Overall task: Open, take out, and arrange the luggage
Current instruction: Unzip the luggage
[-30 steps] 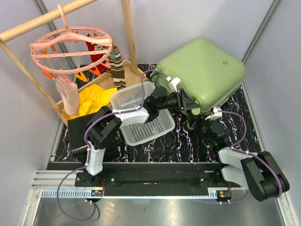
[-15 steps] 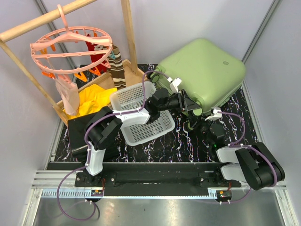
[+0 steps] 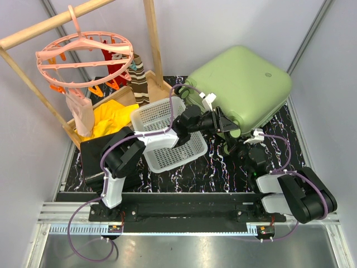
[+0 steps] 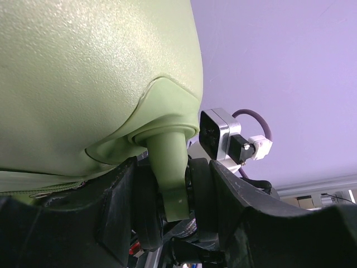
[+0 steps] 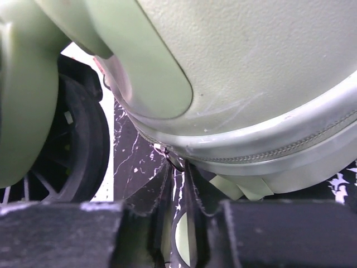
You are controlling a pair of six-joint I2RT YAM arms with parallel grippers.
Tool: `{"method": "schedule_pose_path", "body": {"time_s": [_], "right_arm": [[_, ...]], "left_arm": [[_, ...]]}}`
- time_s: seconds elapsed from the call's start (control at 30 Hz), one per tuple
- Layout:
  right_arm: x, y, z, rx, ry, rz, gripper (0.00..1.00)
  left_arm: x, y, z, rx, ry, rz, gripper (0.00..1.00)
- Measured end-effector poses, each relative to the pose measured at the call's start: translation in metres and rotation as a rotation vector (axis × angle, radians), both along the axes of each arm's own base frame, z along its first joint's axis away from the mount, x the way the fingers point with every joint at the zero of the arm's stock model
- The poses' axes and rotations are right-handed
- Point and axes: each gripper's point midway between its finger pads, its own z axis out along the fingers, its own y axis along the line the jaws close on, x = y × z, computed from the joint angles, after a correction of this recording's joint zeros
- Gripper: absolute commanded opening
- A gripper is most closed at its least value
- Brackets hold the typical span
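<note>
The light-green luggage (image 3: 245,84) lies closed and tilted at the back right, its lower corner towards me. My left gripper (image 3: 226,125) reaches across to that corner. In the left wrist view, the left gripper (image 4: 173,201) is shut on the luggage's wheel unit, with the green fork (image 4: 170,167) and black wheel (image 4: 146,206) pinched between the fingers. My right gripper (image 3: 231,146) sits low under the same corner. In the right wrist view, the right gripper (image 5: 178,181) shows a thin slit between its fingers. The metal zipper pull (image 5: 172,158) hangs right at the tips, under the zipper seam (image 5: 290,148).
A white perforated basket (image 3: 167,134) stands under the left arm. A black boxy case (image 3: 95,159) is at the near left. A wooden rack (image 3: 150,33) holds a pink clip hanger (image 3: 83,56) above yellow cloth (image 3: 111,120). Grey walls stand close on both sides.
The right gripper's jaws have narrowed from clearly open to a thin slit, and the right arm has drawn in slightly under the luggage corner. The left arm and the luggage have stayed put.
</note>
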Motion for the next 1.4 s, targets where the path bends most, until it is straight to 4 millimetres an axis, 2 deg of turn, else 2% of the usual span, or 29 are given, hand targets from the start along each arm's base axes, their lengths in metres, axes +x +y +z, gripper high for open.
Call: {"method": "schedule_pose_path", "body": {"time_s": [0.17,0.33,0.57,0.7,0.87,1.0,1.13,1.4], "right_arm": [[0.000,-0.003,0.000,-0.018,-0.004,-0.012,0.00],[-0.004,-0.002,0.005,-0.018,-0.007,-0.006,0.00],[-0.017,-0.015,0.014,-0.011,0.012,-0.060,0.00],[-0.025,-0.028,0.018,-0.016,0.024,-0.119,0.00],[-0.022,-0.068,0.019,-0.031,0.027,-0.324,0.00],[-0.020,-0.072,0.010,-0.055,0.053,-0.349,0.00],[-0.016,-0.063,0.010,-0.063,0.043,-0.297,0.06],[-0.018,-0.024,0.018,0.002,0.019,-0.091,0.35]], "left_arm": [[-0.001,-0.001,0.000,-0.001,-0.001,0.002,0.00],[-0.002,-0.003,0.001,-0.003,-0.004,0.005,0.00],[-0.001,-0.002,0.002,-0.004,-0.013,0.009,0.00],[-0.001,-0.001,0.002,-0.001,-0.013,0.007,0.00],[-0.001,0.003,0.000,0.007,-0.007,-0.006,0.00],[-0.001,0.004,0.000,0.008,-0.008,-0.005,0.00],[0.001,0.006,0.001,0.009,-0.012,-0.002,0.00],[0.004,0.012,0.001,0.025,-0.001,0.002,0.00]]}}
